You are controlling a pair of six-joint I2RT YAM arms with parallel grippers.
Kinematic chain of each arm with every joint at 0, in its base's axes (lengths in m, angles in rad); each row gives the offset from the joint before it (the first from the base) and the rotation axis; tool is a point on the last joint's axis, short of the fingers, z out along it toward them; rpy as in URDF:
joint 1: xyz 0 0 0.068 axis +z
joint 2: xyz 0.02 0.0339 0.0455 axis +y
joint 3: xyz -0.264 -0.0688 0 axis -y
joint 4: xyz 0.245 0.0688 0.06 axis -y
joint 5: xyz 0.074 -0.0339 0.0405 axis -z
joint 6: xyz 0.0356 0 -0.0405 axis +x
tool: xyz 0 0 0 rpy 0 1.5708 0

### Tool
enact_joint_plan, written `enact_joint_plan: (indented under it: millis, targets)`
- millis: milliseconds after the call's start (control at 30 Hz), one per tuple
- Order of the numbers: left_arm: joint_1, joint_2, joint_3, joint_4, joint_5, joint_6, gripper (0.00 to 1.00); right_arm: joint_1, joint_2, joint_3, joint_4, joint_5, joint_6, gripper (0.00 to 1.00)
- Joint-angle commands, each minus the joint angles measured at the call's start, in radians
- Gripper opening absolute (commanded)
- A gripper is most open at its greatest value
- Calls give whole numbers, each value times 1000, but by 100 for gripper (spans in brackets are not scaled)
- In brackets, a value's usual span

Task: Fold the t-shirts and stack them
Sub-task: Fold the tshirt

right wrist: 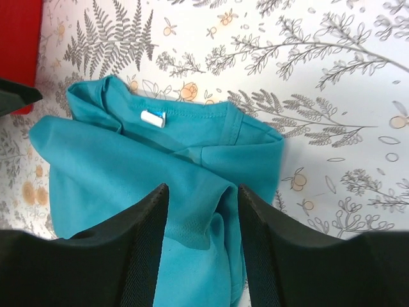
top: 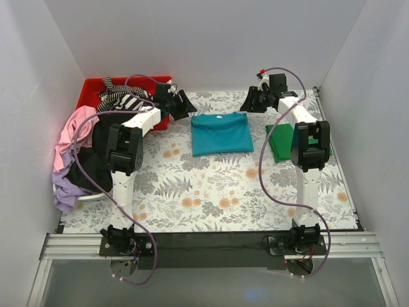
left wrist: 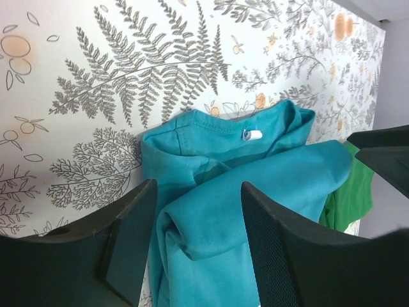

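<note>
A teal t-shirt (top: 221,133) lies folded in the middle back of the floral table, collar toward the back; it also shows in the left wrist view (left wrist: 255,185) and the right wrist view (right wrist: 147,166). A folded green t-shirt (top: 281,144) lies to its right, partly under the right arm, and shows in the left wrist view (left wrist: 351,195). My left gripper (top: 185,105) is open above the teal shirt's back left corner (left wrist: 198,224). My right gripper (top: 254,101) is open above its back right corner (right wrist: 203,230). Neither holds cloth.
A red bin (top: 96,89) at the back left holds a black-and-white striped shirt (top: 121,99). Pink (top: 73,131), black (top: 92,163) and lilac (top: 67,192) shirts are heaped at the left edge. White walls enclose the table on three sides.
</note>
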Motion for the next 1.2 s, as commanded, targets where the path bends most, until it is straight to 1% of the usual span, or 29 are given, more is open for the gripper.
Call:
enact_joint_plan:
  millis: [0, 133, 167, 233, 267, 367, 533, 667, 833, 1000, 1067, 1167]
  targets:
    - [8, -104, 12, 32, -18, 19, 54, -6, -86, 8, 70, 42, -25, 54]
    - [8, -174, -18, 32, 65, 27, 54, -4, -162, -40, 81, 10, -30, 55]
    - [8, -183, -16, 24, 136, 21, 53, -4, -169, -41, 69, -33, -24, 55]
    - [5, -214, -39, 24, 194, 7, 54, -1, -180, -34, 9, -70, -14, 55]
    - [5, -217, -45, 23, 247, 1, 53, 1, -183, -40, -2, -113, -13, 55]
    - [-1, -223, -91, 30, 301, -44, 53, 20, -211, -101, -28, -127, -13, 54]
    - [-21, -205, -174, 115, 390, -100, 53, 48, -226, -201, -34, -156, -16, 53]
    - [-30, -159, -180, 138, 415, -116, 53, 63, -225, -216, -58, -150, -31, 54]
    - [-36, -93, -144, 152, 421, -123, 55, 66, -164, -184, -69, -127, -43, 57]
    - [-36, 16, -38, 146, 422, -137, 56, 66, -56, -40, -100, -104, -33, 58]
    - [-36, 39, -10, 147, 401, -137, 56, 65, -10, -5, -94, -89, -30, 58]
    - [-36, 92, 66, 129, 383, -131, 56, 63, 76, 124, -126, -85, -14, 59]
